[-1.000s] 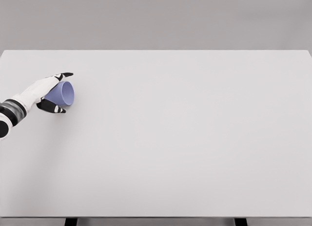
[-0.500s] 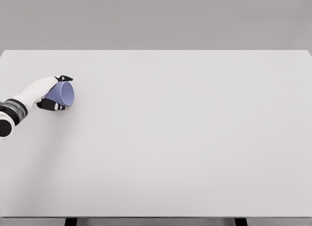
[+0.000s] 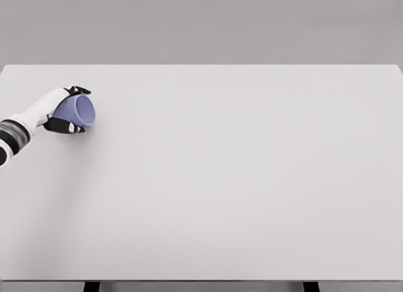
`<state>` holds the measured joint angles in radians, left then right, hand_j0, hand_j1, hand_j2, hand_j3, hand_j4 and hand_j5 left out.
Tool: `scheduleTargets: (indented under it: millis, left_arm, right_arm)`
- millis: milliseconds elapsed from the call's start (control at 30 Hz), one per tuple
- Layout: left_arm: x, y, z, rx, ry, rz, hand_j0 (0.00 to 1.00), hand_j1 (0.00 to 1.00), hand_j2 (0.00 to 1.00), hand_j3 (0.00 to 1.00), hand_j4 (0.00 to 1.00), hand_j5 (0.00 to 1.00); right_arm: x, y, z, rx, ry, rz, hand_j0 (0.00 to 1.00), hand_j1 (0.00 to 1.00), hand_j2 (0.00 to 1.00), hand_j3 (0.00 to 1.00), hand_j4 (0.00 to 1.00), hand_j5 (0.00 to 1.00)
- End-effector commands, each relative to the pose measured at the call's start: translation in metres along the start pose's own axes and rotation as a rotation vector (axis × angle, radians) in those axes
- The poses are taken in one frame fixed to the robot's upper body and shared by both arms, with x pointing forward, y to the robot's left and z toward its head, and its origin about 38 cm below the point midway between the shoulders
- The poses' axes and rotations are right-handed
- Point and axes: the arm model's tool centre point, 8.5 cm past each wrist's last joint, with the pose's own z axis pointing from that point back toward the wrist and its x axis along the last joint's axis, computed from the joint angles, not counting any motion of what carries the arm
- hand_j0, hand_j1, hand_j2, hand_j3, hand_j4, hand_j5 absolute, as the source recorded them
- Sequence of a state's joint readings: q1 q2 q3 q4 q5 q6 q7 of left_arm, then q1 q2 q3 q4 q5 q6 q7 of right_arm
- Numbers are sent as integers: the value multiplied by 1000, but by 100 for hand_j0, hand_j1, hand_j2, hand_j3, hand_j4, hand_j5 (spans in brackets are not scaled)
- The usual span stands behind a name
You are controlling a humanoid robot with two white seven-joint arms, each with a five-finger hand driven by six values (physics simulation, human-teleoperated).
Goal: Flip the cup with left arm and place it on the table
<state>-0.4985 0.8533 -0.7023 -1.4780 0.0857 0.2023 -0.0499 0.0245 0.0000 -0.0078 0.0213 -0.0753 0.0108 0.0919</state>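
Observation:
A small lavender-blue cup [image 3: 79, 109] lies tilted on its side at the far left of the white table [image 3: 227, 172], its open mouth facing right and a little toward me. My left hand [image 3: 68, 108] is shut on the cup, black fingertips wrapped over its top and under its bottom. The white forearm comes in from the left edge. The cup's base is hidden behind the hand. It seems slightly raised off the tabletop, though I cannot tell for certain. The right arm does not show.
The table's left edge runs close beside the forearm. A plain grey wall stands behind the table. Two dark table legs [image 3: 92, 286] show at the bottom edge.
The left hand has closed tighter on the cup and shifted up and slightly left, lifting it. The cup's mouth has turned a little more upward.

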Motion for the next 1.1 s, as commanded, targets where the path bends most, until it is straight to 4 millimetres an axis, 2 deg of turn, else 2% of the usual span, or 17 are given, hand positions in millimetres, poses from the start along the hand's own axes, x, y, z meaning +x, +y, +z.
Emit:
scheduleTargets:
  millis: [0, 233, 400, 733, 833, 1067]
  left_arm:
    - [2, 3, 0, 3, -12, 47, 80, 80, 80, 80, 80, 80]
    - [17, 15, 4, 20, -70, 147, 81, 81, 81, 81, 81, 81]
    - [27, 13, 3, 22, -101, 194, 81, 81, 81, 81, 81, 81]
    - [30, 13, 3, 8, -127, 305, 82, 82, 82, 82, 82, 82]
    - [38, 7, -1, 3, -160, 339, 82, 82, 82, 82, 82, 82]
    - [34, 11, 2, 21, -178, 418, 83, 83, 83, 83, 83, 83]
  right_arm:
    - [0, 0, 0, 0, 0, 0, 100, 100, 100, 100, 100, 100]
    - [0, 0, 0, 0, 0, 0, 100, 100, 100, 100, 100, 100]
    - [0, 0, 0, 0, 0, 0, 100, 100, 100, 100, 100, 100]
    - [0, 0, 0, 0, 0, 0, 100, 100, 100, 100, 100, 100]
    - [0, 0, 0, 0, 0, 0, 100, 100, 100, 100, 100, 100]
    - [0, 0, 0, 0, 0, 0, 100, 100, 100, 100, 100, 100]
